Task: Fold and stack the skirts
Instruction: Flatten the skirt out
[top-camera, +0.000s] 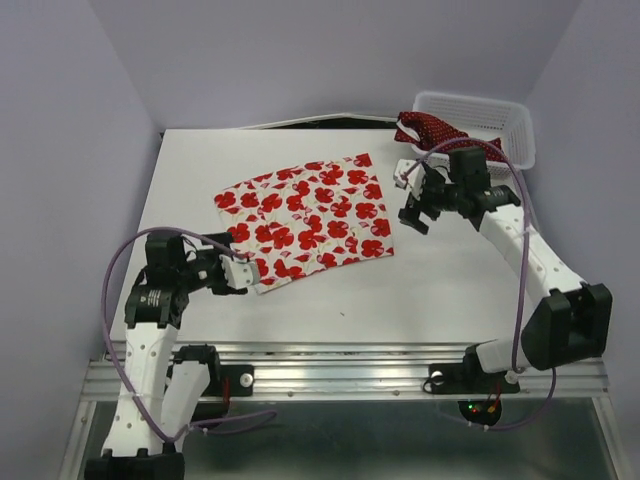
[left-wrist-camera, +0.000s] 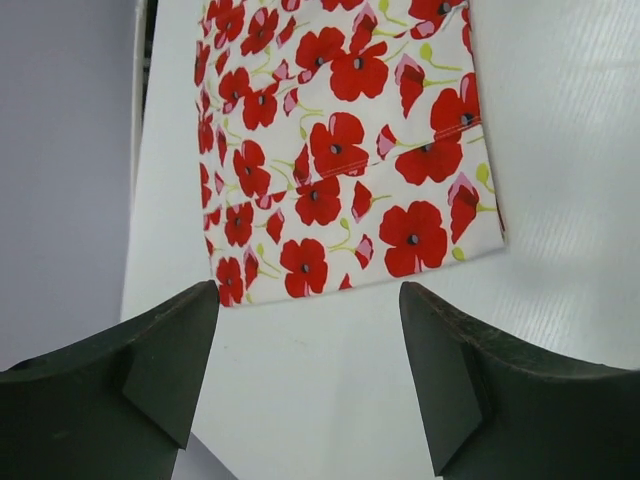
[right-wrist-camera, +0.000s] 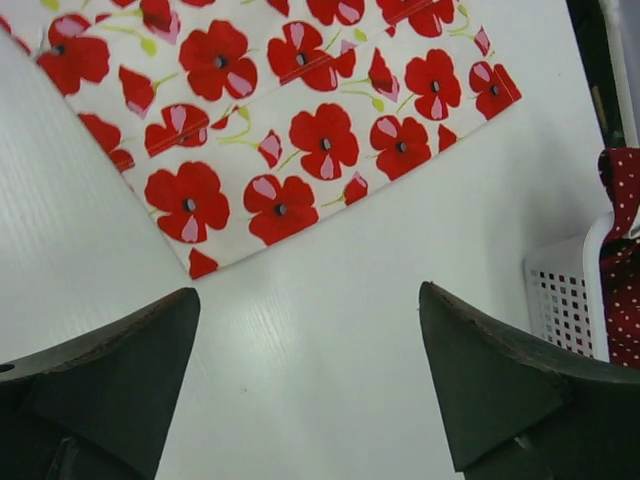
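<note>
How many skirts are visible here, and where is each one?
2. The white poppy skirt lies flat, central on the table. The dark red dotted skirt hangs over the basket rim, far right. Another could be hidden inside the basket.

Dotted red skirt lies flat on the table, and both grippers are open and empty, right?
No: top external view shows the dotted red skirt draped over the rim of the white basket, not flat on the table. The left gripper and right gripper are open and empty.
</note>
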